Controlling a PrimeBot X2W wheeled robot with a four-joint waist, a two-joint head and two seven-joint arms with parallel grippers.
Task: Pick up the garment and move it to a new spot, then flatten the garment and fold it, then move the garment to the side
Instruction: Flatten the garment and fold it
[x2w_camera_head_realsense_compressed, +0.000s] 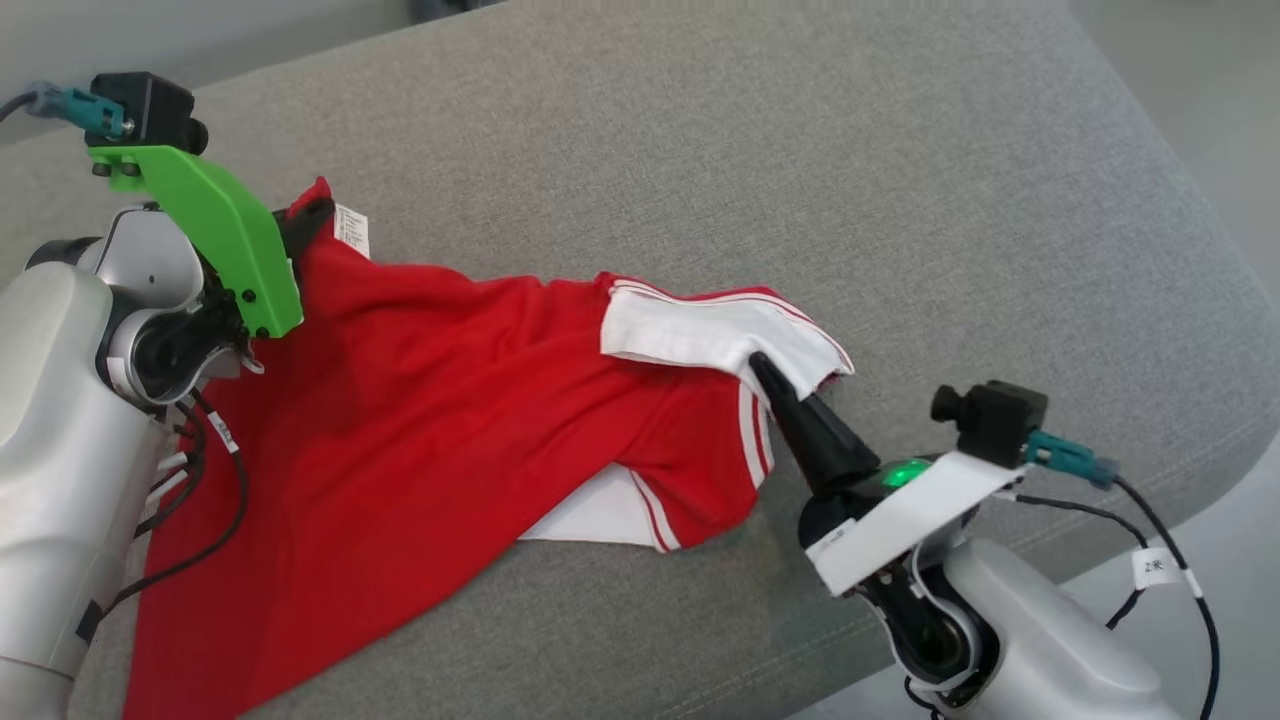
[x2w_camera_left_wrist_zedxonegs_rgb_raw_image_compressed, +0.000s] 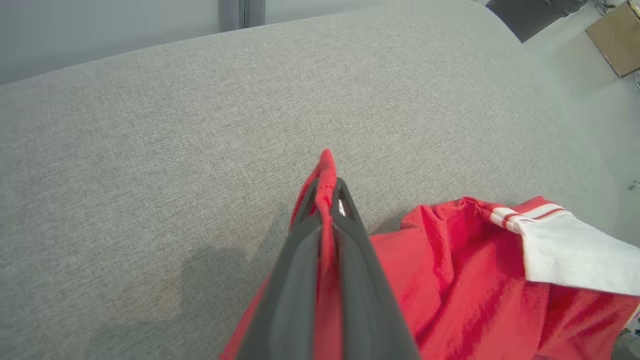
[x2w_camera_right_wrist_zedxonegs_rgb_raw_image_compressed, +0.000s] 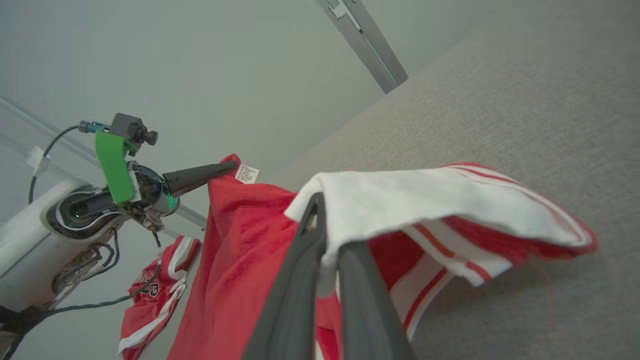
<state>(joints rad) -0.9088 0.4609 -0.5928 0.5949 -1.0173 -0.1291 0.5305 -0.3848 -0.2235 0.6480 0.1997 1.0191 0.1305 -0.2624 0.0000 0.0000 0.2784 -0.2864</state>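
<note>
1. Garment (x2w_camera_head_realsense_compressed: 450, 400): red, with white, red-striped trim. It lies crumpled across the left and middle of a grey cushion (x2w_camera_head_realsense_compressed: 850, 150), and its near-left part runs down to the bottom edge of the head view.
2. At the garment's far left end, the left gripper (x2w_camera_head_realsense_compressed: 312, 212) is clenched on a red corner, just beside a small white label (x2w_camera_head_realsense_compressed: 352, 228). A tip of red cloth pokes out past the fingertips.
3. At the garment's right end, the right gripper (x2w_camera_head_realsense_compressed: 757, 362) is clenched on the white trimmed edge, and the white cloth drapes over its fingertips.
4. Between the two grips the red cloth runs in long folds, and the white flap casts a shadow on the cushion.
5. Beyond the left arm, the right wrist view shows a second red and white shirt (x2w_camera_right_wrist_zedxonegs_rgb_raw_image_compressed: 155, 295). What it rests on cannot be told.
</note>
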